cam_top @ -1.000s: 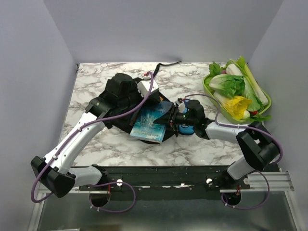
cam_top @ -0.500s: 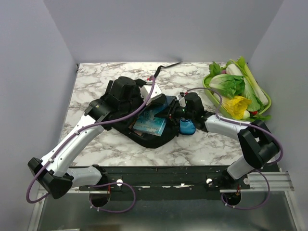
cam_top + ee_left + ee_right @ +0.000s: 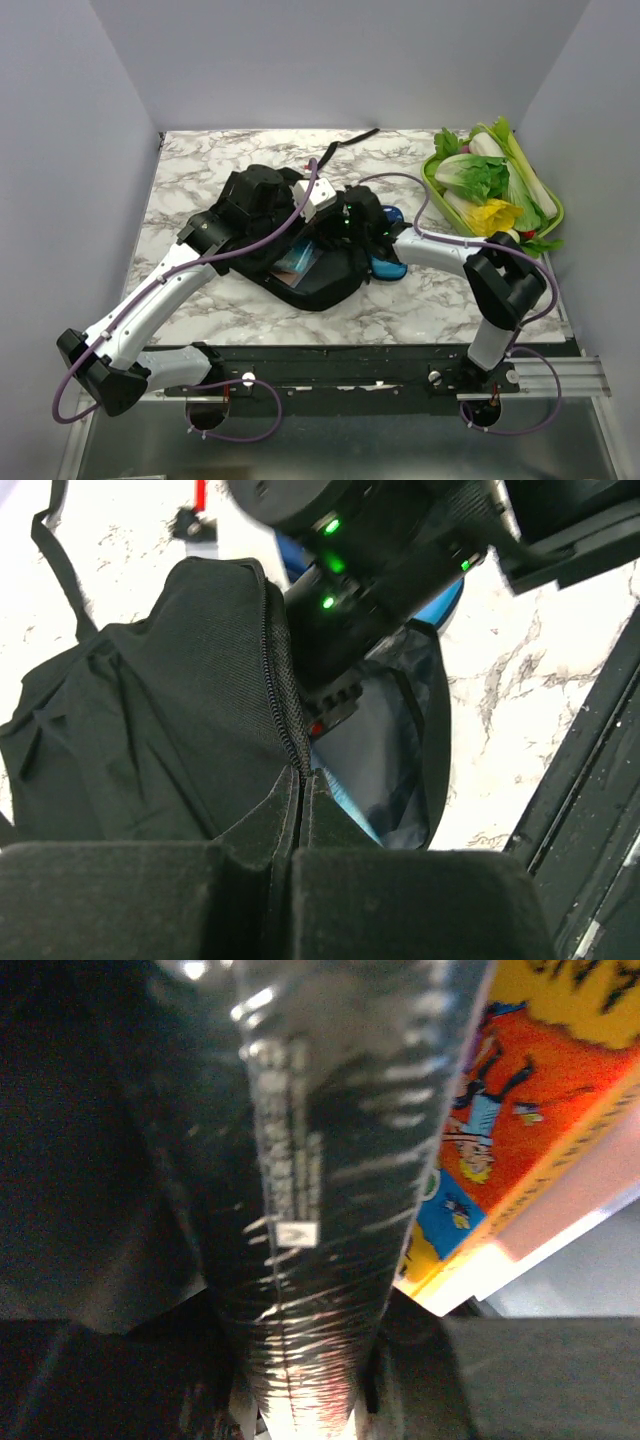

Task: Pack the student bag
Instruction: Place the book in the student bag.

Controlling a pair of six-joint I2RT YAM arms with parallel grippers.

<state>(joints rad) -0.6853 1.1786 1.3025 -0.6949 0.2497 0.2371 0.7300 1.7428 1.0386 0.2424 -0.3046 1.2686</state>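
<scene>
Our left gripper (image 3: 300, 785) pinches the zipper edge of the student bag (image 3: 150, 710) and holds its mouth up. Our right gripper (image 3: 300, 1400) clamps a glossy book (image 3: 310, 1160) beside an orange comic cover (image 3: 520, 1080), and its wrist fills most of the opening. The bag lies in the middle of the table (image 3: 200, 170), with bare marble on its left and the vegetable tray (image 3: 557, 213) well apart. A second ago the book lay mostly outside; now only a blue strip shows.
</scene>
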